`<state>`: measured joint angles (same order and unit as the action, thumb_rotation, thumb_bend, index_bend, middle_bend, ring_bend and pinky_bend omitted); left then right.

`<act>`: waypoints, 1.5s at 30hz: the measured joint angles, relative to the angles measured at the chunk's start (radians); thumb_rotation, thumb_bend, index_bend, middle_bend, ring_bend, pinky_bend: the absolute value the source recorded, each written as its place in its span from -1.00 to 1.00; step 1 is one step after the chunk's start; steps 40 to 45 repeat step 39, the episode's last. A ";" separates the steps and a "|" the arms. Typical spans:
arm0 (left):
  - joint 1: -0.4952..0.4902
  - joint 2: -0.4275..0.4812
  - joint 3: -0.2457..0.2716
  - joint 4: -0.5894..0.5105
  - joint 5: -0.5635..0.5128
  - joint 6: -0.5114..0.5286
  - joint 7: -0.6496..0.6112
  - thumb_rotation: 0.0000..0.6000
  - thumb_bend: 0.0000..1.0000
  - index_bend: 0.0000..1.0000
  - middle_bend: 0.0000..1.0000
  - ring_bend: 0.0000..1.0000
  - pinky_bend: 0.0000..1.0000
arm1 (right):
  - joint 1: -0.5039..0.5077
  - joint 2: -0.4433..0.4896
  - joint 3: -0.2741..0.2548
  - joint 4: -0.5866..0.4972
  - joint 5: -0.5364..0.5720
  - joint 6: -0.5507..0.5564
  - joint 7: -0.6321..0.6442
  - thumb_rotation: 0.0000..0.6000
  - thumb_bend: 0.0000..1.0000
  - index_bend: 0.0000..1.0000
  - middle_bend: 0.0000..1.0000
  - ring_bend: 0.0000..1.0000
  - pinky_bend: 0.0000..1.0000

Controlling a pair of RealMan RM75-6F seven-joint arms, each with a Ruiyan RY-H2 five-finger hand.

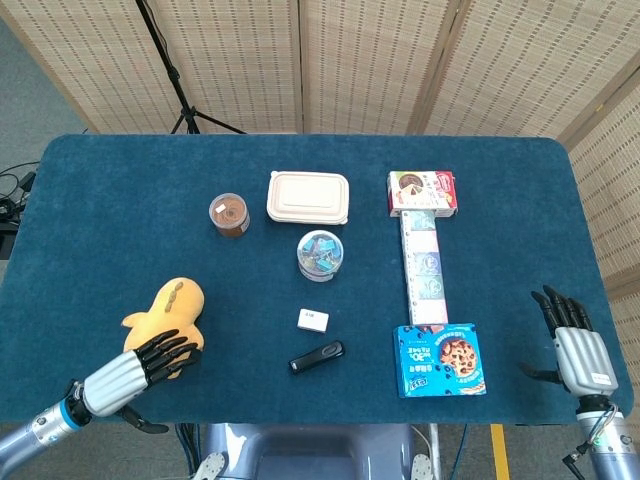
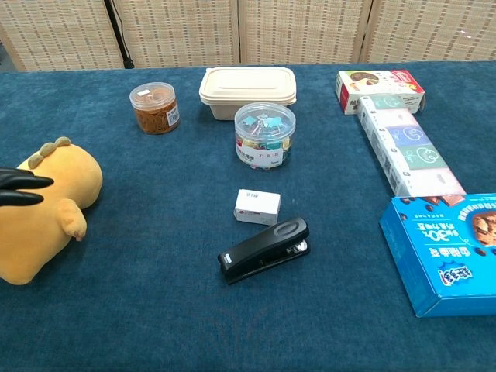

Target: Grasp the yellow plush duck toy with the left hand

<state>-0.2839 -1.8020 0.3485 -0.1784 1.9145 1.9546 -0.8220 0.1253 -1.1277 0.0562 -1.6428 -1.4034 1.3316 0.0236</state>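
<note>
The yellow plush duck [image 1: 170, 306] lies near the table's front left corner, its back with a row of small bumps facing up; the chest view has it [image 2: 54, 203] at the far left. My left hand [image 1: 135, 367] sits just in front of it, dark fingers [image 1: 168, 349] spread and reaching over the duck's near end without closing on it. Only the fingertips [image 2: 19, 189] show in the chest view, lying on the duck's left side. My right hand [image 1: 576, 345] hovers at the front right table edge, fingers apart, holding nothing.
A brown-filled jar [image 1: 230, 214], a beige lidded box [image 1: 308, 197] and a clear tub of clips [image 1: 321, 254] stand mid-table. Nearer lie a small white box [image 1: 313, 320] and a black stapler [image 1: 317, 357]. To the right are a blue cookie box [image 1: 441, 360] and a tissue-pack row [image 1: 424, 260].
</note>
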 measured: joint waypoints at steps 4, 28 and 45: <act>-0.005 0.009 -0.039 -0.029 -0.037 0.021 -0.046 -0.27 -1.00 -1.00 -1.00 -1.00 -1.00 | -0.002 0.002 0.002 -0.001 0.001 0.005 0.002 1.00 -1.00 -1.00 -1.00 -1.00 -1.00; -0.020 0.500 -0.189 -1.099 -0.293 -0.349 0.395 0.26 -1.00 -1.00 -1.00 -1.00 -1.00 | -0.007 0.024 0.009 -0.008 -0.022 0.031 0.043 1.00 -1.00 -1.00 -1.00 -1.00 -1.00; 0.037 0.654 -0.245 -1.314 -0.409 -0.440 0.553 0.48 -1.00 -1.00 -1.00 -1.00 -1.00 | -0.017 0.037 0.007 -0.015 -0.032 0.047 0.062 1.00 -1.00 -1.00 -1.00 -1.00 -1.00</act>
